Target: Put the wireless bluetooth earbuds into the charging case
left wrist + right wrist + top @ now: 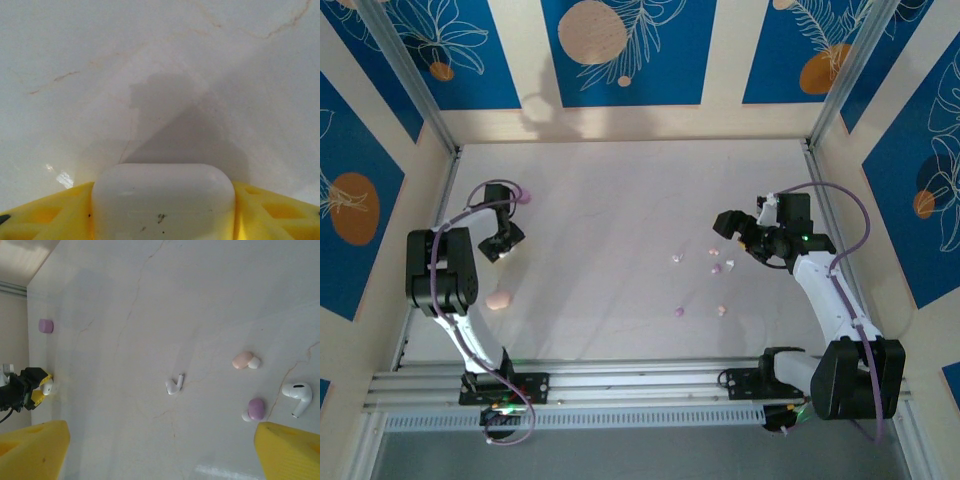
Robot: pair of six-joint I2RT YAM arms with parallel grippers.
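My left gripper [503, 240] has its fingers pressed on both sides of the white charging case [162, 195]; I judge the step is securing that case, so I should squeeze squarely and keep it level; the arm is folded at the overhead frame's left, wrist pitched toward the table [600, 200]; my right gripper [162, 455] stands wide and empty, facing the earbuds [174, 385] scattered centre-right.

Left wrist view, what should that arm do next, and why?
Probably carry the white case toward the earbuds. The left fingers sit flush against both its sides, so it looks gripped, while the earbuds lie loose on the table by the open right fingers.
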